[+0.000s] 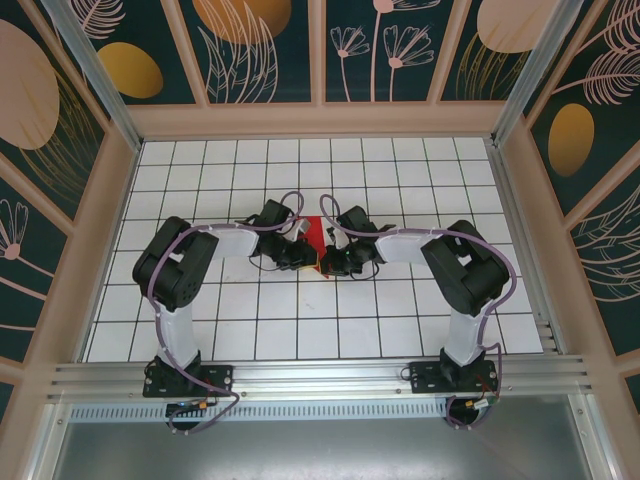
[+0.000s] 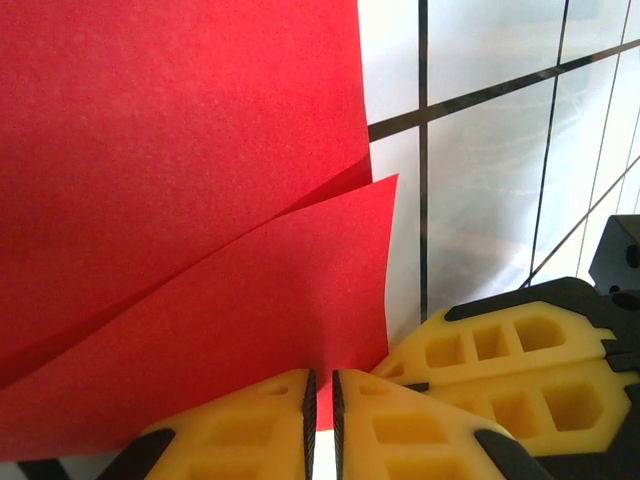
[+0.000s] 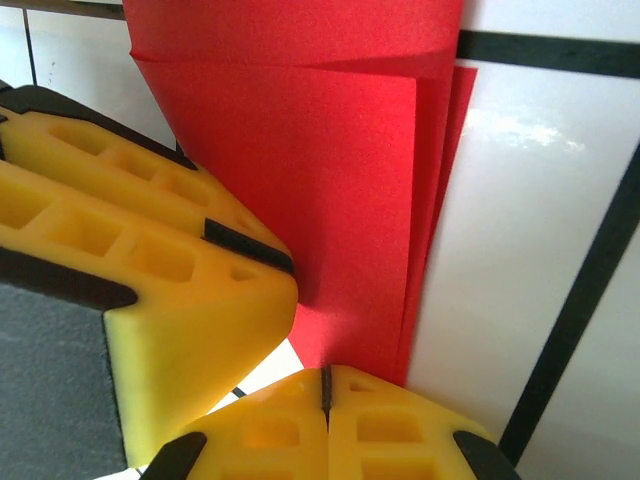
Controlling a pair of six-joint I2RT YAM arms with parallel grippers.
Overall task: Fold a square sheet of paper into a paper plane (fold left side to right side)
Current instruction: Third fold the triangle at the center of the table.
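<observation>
The red sheet of paper [image 1: 316,232] lies folded in layers on the white grid table, between the two arms at the middle. In the left wrist view the paper [image 2: 180,200] shows a slanted upper flap over a lower layer. My left gripper [image 2: 322,400] rests its tips on the paper's near edge, jaws a thin slit apart with nothing clamped. My right gripper [image 3: 325,385] is shut, its tips at the edge of the paper [image 3: 330,180], whose stacked layers show along the right side. The two grippers [image 1: 305,255] [image 1: 332,262] nearly touch.
The right gripper's yellow fingers [image 2: 500,370] crowd the left wrist view, and the left fingers [image 3: 150,250] crowd the right wrist view. White tiles [image 1: 400,300] spread all round. Wooden walls [image 1: 120,200] and a metal rail [image 1: 320,375] bound the table.
</observation>
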